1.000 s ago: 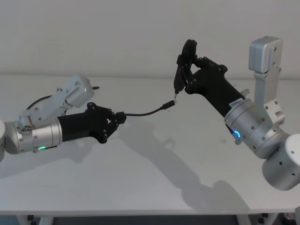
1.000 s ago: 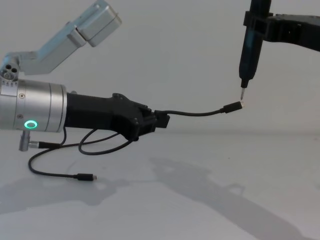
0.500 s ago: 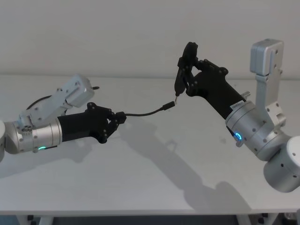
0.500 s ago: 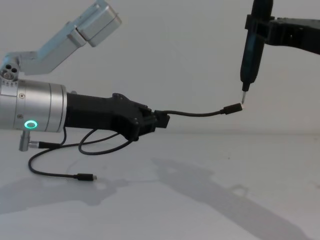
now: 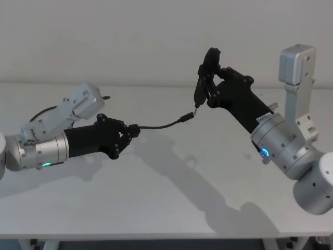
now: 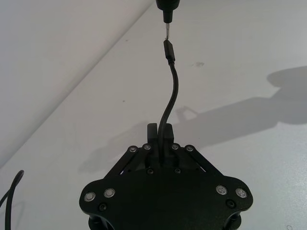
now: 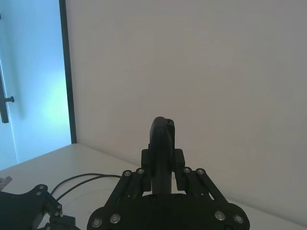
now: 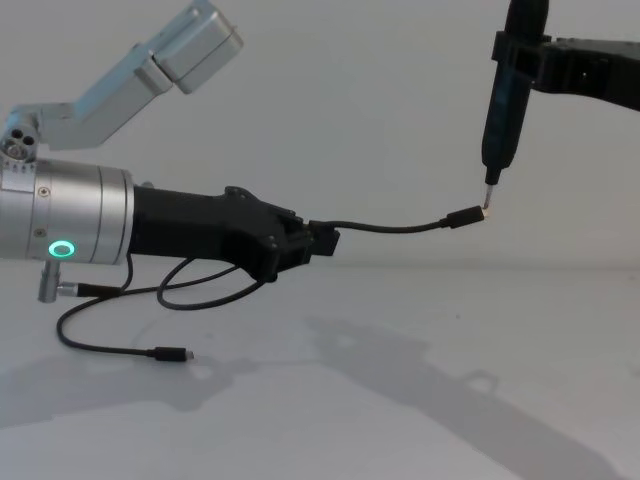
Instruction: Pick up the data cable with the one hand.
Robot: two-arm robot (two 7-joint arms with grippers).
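Now the left gripper point(image 5: 132, 131) fingers stay pinched on the data cable point(image 5: 161, 125), held above the bench point(image 5: 171, 198). Right gripper point(image 5: 203, 78), fingers pressed on a pointed tool point(image 8: 498, 110), has kept its tip at the end of the held cable's plug point(image 8: 465, 217). Pickup looks complete.

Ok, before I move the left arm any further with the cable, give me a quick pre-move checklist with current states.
1. Left tool shut on the data cable: ok, cable runs out from between the fingers.
2. Held end lifted off the table: ok, plug hangs in the air.
3. Plug apart from the right tool: not ok, its thin tip sits at the plug end; contact cannot tell.
4. Cable's other end free: cannot tell; one plug lies on the table under the left wrist.
5. Cable slack, not taut: ok, the held stretch curves gently.
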